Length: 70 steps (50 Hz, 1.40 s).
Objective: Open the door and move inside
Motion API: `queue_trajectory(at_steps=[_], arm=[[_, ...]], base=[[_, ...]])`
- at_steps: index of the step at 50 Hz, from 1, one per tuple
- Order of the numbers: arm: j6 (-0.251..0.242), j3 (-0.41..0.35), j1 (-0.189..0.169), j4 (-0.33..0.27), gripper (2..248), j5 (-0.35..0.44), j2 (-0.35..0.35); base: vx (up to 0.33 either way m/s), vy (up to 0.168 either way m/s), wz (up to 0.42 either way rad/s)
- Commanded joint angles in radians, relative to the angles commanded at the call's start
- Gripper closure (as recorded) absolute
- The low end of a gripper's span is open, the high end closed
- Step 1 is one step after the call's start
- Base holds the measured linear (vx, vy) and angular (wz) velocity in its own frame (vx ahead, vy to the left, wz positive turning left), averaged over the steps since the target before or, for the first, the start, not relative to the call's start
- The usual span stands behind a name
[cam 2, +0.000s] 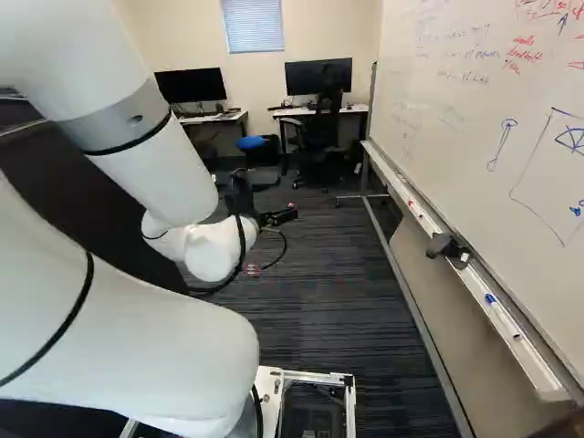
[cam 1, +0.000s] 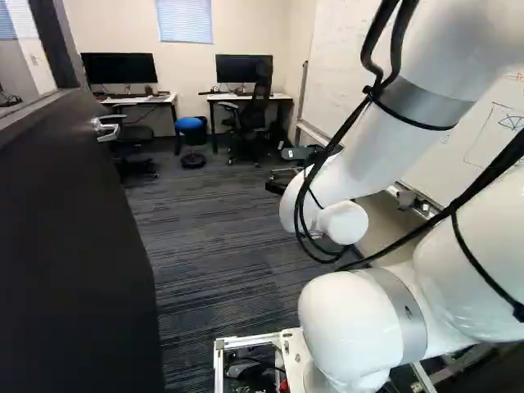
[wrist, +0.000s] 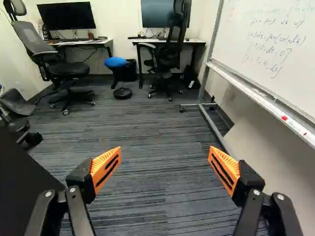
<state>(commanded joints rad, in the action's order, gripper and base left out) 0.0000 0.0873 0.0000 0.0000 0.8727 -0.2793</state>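
Observation:
Ahead of the arm, the gripper (cam 2: 281, 215) shows small and dark in the right base view. In the wrist view the gripper (wrist: 165, 156) stands wide open, its orange pads far apart with only carpet beyond them. The dark door (cam 1: 74, 237) stands swung open along the left of the left base view, its silver lever handle (cam 1: 106, 128) near the far edge. Part of the door (wrist: 24, 189) also shows beside the gripper in the wrist view; its handle is hidden there. Nothing touches the fingers.
A whiteboard (cam 2: 484, 119) on a wheeled frame with a long tray (cam 2: 474, 287) lines the right side. At the far wall stand two desks (wrist: 170, 41) with monitors, office chairs (wrist: 64, 69) and a blue stool (wrist: 116, 62). Carpet (cam 1: 213, 237) runs between door and whiteboard.

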Motion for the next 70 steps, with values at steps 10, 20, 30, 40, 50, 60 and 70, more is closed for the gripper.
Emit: queue_trajectory(at_steps=[10, 20, 30, 40, 50, 60, 70], arm=[[0.000, 0.000, 0.000, 0.000, 3, 0.000, 0.000], [0.000, 0.000, 0.000, 0.000, 3, 0.000, 0.000], [0.000, 0.000, 0.000, 0.000, 3, 0.000, 0.000], [0.000, 0.000, 0.000, 0.000, 3, 0.000, 0.000], [0.000, 0.000, 0.000, 0.000, 3, 0.000, 0.000], [0.000, 0.000, 0.000, 0.000, 3, 0.000, 0.000], [0.000, 0.000, 0.000, 0.000, 3, 0.000, 0.000]], base=[[0.176, 0.002, -0.006], [0.204, 0.003, -0.007], [0.227, -0.001, -0.008], [0.202, -0.008, 0.011], [0.214, 0.011, -0.007], [0.228, -0.002, -0.021], [0.239, -0.001, -0.022]])
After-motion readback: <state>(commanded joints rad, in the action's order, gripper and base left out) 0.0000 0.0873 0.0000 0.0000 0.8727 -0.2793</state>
